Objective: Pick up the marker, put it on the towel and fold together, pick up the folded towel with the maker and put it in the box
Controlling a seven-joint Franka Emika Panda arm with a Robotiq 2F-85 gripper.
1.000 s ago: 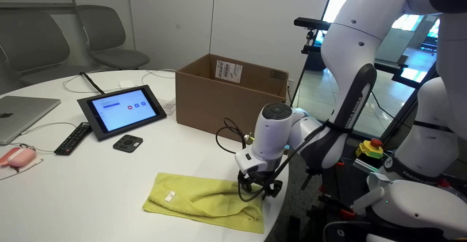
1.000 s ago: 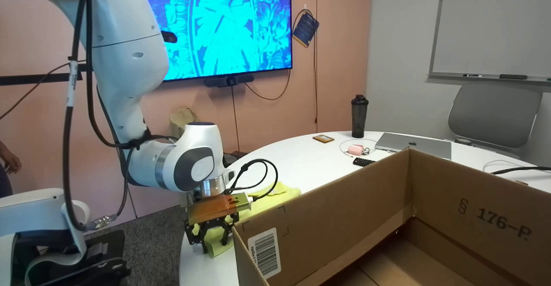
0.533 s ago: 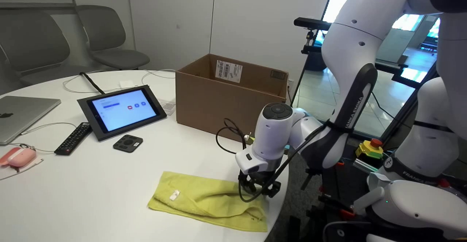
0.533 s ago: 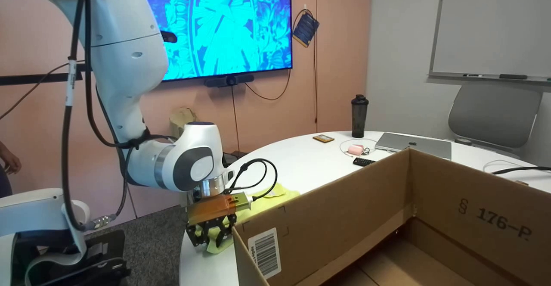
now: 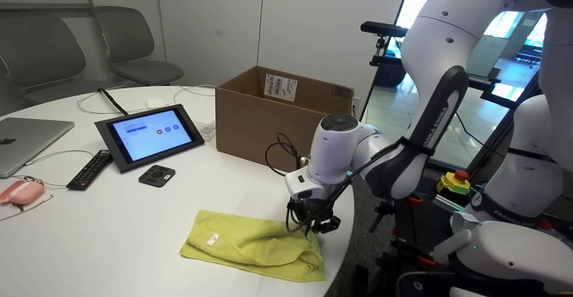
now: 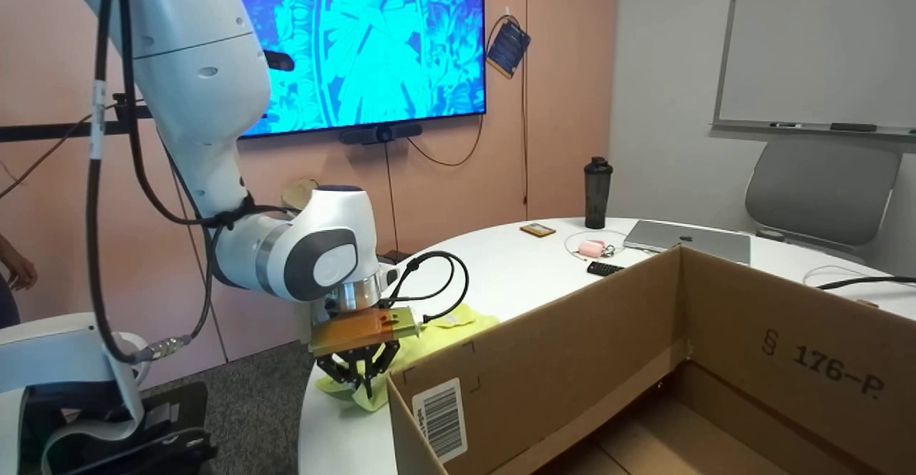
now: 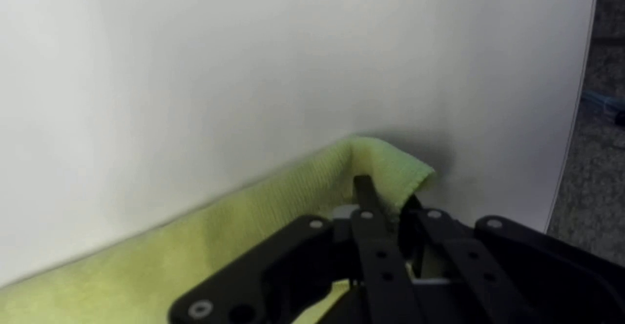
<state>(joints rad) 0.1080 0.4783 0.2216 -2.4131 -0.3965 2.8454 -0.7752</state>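
Wrist view: there's gripper [image 7: 388, 194], jaws clamped on corner of towel [image 7: 161, 260], rest spread between eight and nine o'clock across white table [image 7: 219, 94]. In an exterior view: towel folded, rumpled, mostly off gripper's nine o'clock; box [image 5: 264, 129] near twelve, tablet [image 5: 152, 133] at ten. In an exterior view: box at gripper's three, towel stretching toward two.

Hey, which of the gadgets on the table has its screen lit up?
The tablet beside the cardboard box: it glows pale blue, while the shut laptop, the long black remote and the small square gadget show no lit screen.
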